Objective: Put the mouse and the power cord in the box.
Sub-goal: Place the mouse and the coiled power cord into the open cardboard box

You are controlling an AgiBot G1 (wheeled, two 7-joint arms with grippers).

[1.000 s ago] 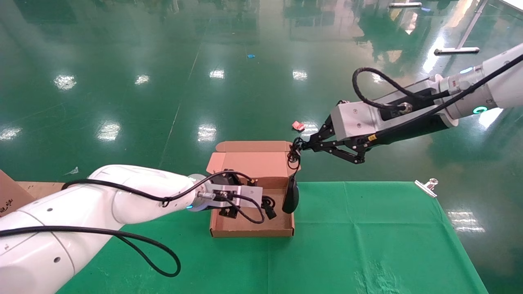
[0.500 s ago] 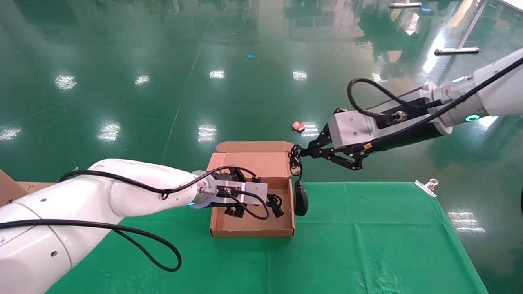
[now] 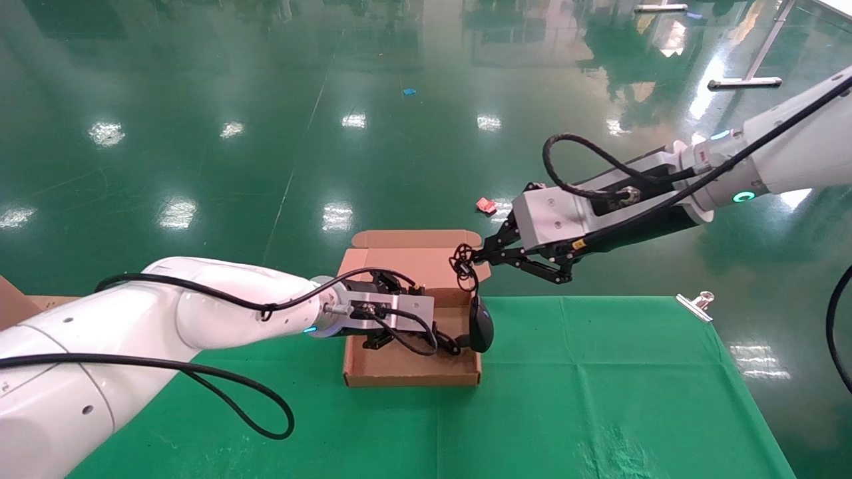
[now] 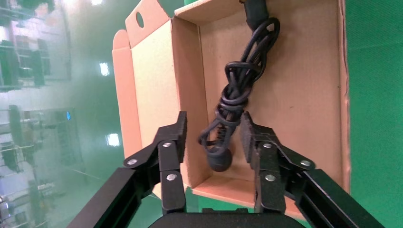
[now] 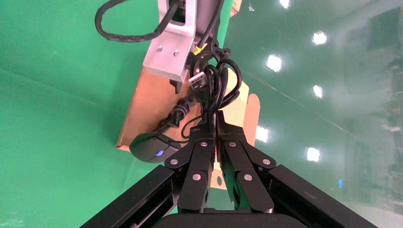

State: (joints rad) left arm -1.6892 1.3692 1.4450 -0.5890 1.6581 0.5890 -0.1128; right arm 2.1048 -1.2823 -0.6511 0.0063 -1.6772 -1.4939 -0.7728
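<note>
The brown box (image 3: 411, 378) stands open on the green cloth, its lid (image 3: 413, 256) folded back. The power cord (image 4: 237, 95) lies bundled on the box floor. My left gripper (image 4: 212, 135) hangs open over it, with the cord's near plug between the fingers (image 4: 176, 137); this gripper (image 3: 393, 339) sits low over the box's left half. My right gripper (image 5: 216, 118) is shut on the mouse's bundled cable (image 5: 214, 80), above the box's back right corner (image 3: 464, 259). The mouse (image 3: 480, 324) dangles below it at the box's right wall, its blue light showing (image 5: 152, 147).
A metal binder clip (image 3: 694, 305) lies at the table's far right edge. A red scrap (image 3: 486, 205) is on the floor behind the box. A cardboard piece (image 3: 13, 313) sits at the far left. The green cloth (image 3: 599, 386) stretches right of the box.
My right gripper moved left with the cable, and the hanging mouse swung from outside the right wall back against it. My left gripper shifted slightly right over the box.
</note>
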